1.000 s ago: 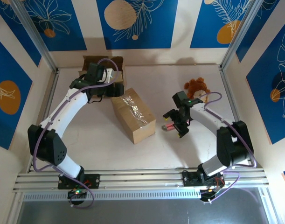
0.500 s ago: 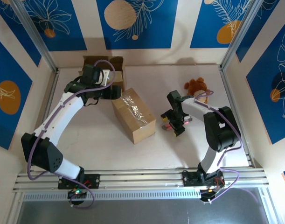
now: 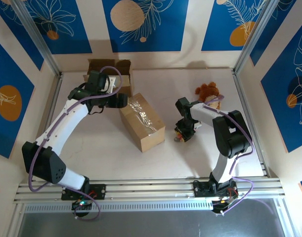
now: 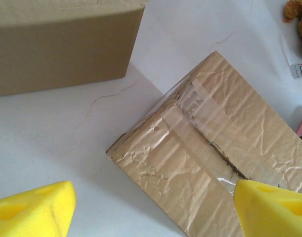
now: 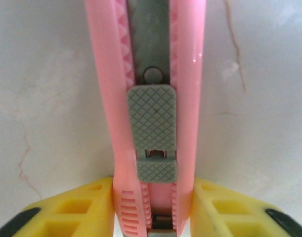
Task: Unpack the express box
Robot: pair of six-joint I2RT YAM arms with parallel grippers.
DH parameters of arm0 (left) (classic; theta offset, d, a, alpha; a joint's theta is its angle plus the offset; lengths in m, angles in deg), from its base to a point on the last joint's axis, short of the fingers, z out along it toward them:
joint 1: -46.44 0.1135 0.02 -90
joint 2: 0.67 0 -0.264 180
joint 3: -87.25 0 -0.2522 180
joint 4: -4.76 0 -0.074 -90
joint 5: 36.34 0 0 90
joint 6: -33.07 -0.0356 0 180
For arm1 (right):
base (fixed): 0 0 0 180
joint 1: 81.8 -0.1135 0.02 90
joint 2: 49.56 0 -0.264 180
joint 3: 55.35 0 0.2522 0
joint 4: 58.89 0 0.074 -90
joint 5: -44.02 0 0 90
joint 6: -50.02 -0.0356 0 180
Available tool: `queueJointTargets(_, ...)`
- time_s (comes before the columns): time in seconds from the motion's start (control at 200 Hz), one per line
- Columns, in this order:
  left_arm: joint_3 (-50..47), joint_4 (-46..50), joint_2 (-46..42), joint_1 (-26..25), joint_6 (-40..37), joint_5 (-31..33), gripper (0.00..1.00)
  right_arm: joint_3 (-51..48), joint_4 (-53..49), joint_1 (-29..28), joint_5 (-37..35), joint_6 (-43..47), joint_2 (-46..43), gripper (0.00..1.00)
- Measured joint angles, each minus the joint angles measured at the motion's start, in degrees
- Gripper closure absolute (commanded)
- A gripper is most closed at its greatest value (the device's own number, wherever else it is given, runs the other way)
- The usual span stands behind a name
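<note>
Has tucked the right hand [image 5: 153, 210] lower onto the bench [image 3: 101, 148], right of centre; now pinches the pink utility knife [image 5: 151, 74] between both fingers. Holds the left hand [image 4: 151, 207] spread wide over the taped express box [image 3: 142, 122], mid-frame. Probably means cutting comes next; tape [image 4: 190, 123] not yet slit.

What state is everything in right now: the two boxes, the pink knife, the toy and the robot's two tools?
taped box, shut, clear tape across its seam.
back box, top flaps look open.
pink knife, clamped in the right tool; whether the blade is out cannot be judged.
plush toy, lying loose by itself.
left tool, open, over the taped box's corner.
right tool, shut on the pink knife.
</note>
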Motion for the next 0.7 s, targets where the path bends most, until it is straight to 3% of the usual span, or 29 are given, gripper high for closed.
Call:
queueJointTargets(0.175, -0.2, 0.2, -1.8, 0.0, 0.0, 0.0, 0.17, -1.0, 0.9, -0.2, -0.1, 0.3, -0.9, 0.83)
queueJointTargets(0.425, 0.0, 2.8, -4.3, -3.0, 0.0, -0.8, 0.15, -3.9, 3.4, -1.8, -1.9, 5.1, -5.2, 0.83)
queueJointTargets(0.7, 3.5, 3.1, -3.8, -11.4, 1.7, -4.8, 0.14, -3.2, 1.6, -3.0, -5.6, 19.1, -27.0, 0.80)
